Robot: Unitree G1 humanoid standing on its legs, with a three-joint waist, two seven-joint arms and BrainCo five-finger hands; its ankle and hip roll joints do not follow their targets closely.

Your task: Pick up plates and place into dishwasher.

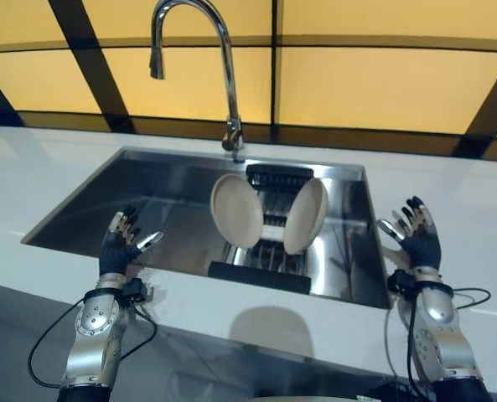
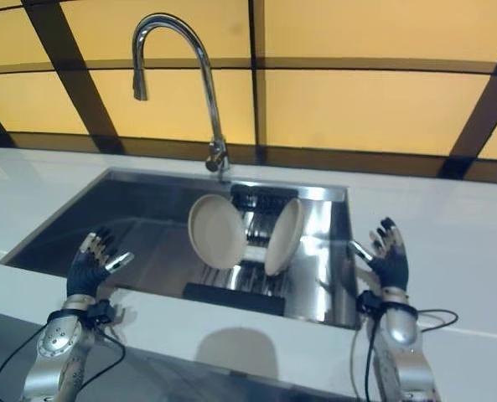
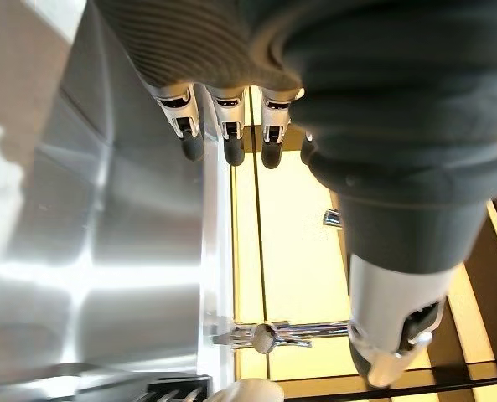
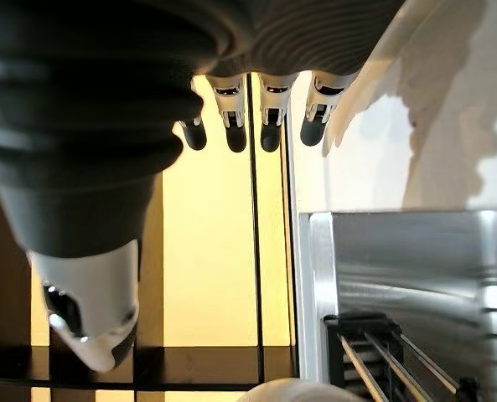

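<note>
Two round beige ceramic plates (image 1: 236, 210) (image 1: 306, 215) upright in black wire rack (image 1: 269, 251) inside stainless steel sink (image 1: 147, 209). Left robot hand (image 1: 119, 246), right robot hand (image 1: 418, 237): fingers spread, empty.

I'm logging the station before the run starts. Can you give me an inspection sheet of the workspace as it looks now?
Surface: white countertop around a steel sink.
Job's things: two cream plates, left plate and right plate, stand on edge, leaning apart in a wire rack inside the sink. Neither is held.
Clutter: nothing seen.
Hands: left hand open, at the sink's left near edge; right hand open, over the counter to the right of the sink. Both empty.
Cables: nothing seen apart from the robot's own.
Surroundings: curved tap behind the sink; yellow wall panels with dark strips.
</note>
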